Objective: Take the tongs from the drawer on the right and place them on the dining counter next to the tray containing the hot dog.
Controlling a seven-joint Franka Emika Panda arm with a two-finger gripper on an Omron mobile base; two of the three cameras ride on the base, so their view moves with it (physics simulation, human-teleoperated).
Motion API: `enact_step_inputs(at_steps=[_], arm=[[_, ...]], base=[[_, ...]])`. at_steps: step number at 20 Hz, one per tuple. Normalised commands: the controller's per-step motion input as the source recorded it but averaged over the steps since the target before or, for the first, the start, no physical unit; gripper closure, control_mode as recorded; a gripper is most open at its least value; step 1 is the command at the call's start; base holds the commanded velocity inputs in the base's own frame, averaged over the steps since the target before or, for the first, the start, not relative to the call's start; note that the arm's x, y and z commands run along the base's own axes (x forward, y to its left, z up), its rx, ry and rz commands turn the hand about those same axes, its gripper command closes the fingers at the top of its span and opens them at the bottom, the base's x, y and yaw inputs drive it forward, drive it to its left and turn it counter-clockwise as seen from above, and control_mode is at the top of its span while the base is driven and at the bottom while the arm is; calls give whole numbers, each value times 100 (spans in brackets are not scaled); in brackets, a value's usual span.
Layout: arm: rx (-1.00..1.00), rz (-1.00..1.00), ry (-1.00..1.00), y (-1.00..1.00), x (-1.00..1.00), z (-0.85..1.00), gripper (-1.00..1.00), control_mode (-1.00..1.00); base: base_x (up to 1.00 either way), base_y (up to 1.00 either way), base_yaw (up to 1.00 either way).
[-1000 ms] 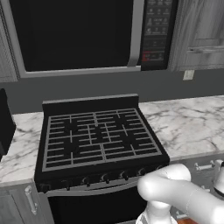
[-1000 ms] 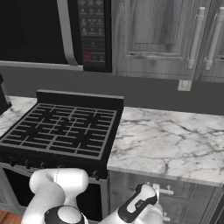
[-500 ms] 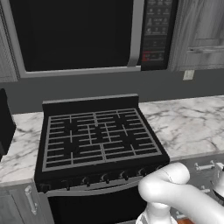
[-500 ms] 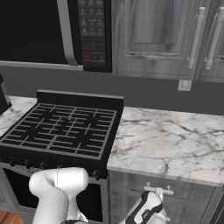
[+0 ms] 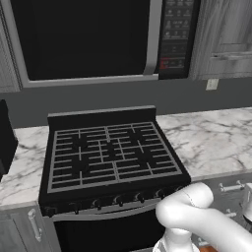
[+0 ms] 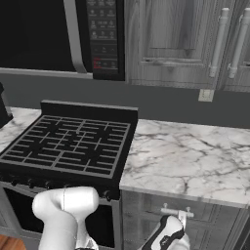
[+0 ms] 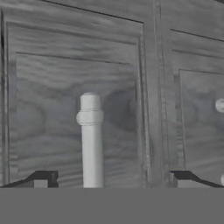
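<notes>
My gripper (image 7: 113,180) stands open, close in front of the shut drawer (image 7: 52,100), a grey wood-grain front. The drawer's pale bar handle (image 7: 91,140) lies between my two dark fingertips (image 7: 41,178), nearer the left one, and nothing is gripped. From the right base view the hand (image 6: 168,234) sits just below the handle (image 6: 175,212) of the drawer (image 6: 210,219) under the marble worktop, right of the stove. The tongs are hidden. The dining counter is out of view.
A black stove (image 6: 68,146) with grates and front knobs stands left of the drawer, with its oven door below. A microwave (image 5: 93,39) hangs above. Marble worktop (image 6: 190,156) juts out over the drawer. Upper cabinets (image 6: 185,39) line the wall.
The hand has edged slightly right and closer to the drawer handle. The jaws have stayed open, and the drawer is still shut.
</notes>
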Motion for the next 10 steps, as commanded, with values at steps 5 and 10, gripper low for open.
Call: enact_step_inputs(at_steps=[5,10], arm=[[0,0,0,0,17,0,-100,-100],[0,0,0,0,25,0,-100,-100]], base=[[0,0,0],[0,0,0]])
